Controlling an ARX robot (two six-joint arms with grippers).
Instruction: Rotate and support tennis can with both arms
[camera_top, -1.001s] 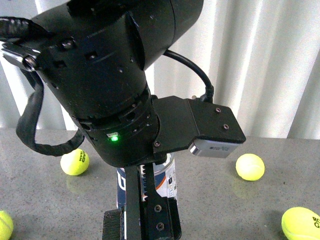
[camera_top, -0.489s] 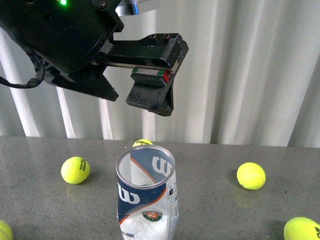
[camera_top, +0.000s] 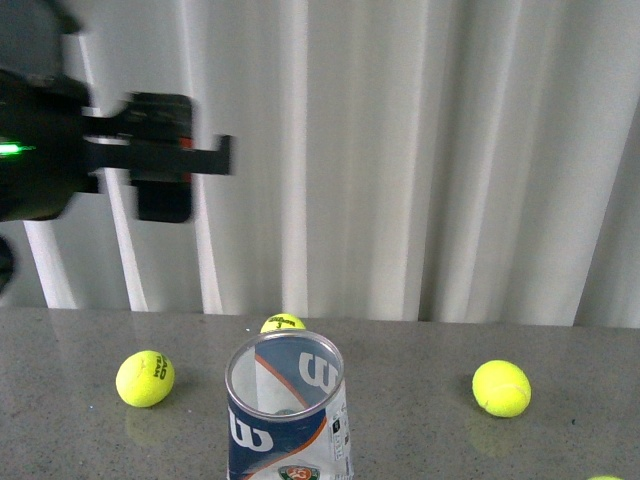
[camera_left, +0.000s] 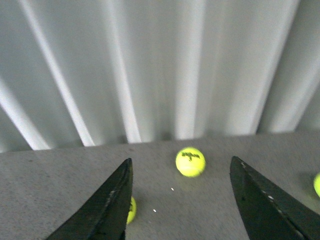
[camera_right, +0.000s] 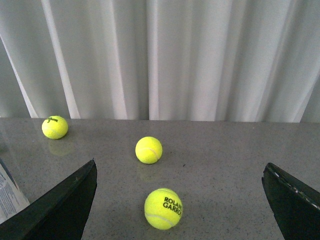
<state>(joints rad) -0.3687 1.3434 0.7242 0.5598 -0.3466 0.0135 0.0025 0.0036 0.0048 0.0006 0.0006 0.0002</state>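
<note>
The tennis can (camera_top: 288, 410) stands upright on the grey table, a clear tube with a blue-white-orange Wilson label, its open top facing me. My left gripper (camera_top: 165, 160) hangs blurred high at the upper left, well above and apart from the can. In the left wrist view the left gripper (camera_left: 181, 165) is open, with only table and a ball between its fingers (camera_left: 107, 205). The right gripper (camera_right: 179, 165) is open too, low over the table. An edge of the can's label (camera_right: 10, 196) shows beside one right finger (camera_right: 65, 205).
Yellow tennis balls lie loose on the table: one left of the can (camera_top: 145, 378), one behind it (camera_top: 283, 323), one to its right (camera_top: 501, 388). Three balls (camera_right: 149, 150) (camera_right: 163, 208) lie ahead of the right gripper. White curtains (camera_top: 420, 150) back the table.
The left arm, which filled the front view over the can a second ago, has lifted and swung up and to the left, leaving the can fully uncovered.
</note>
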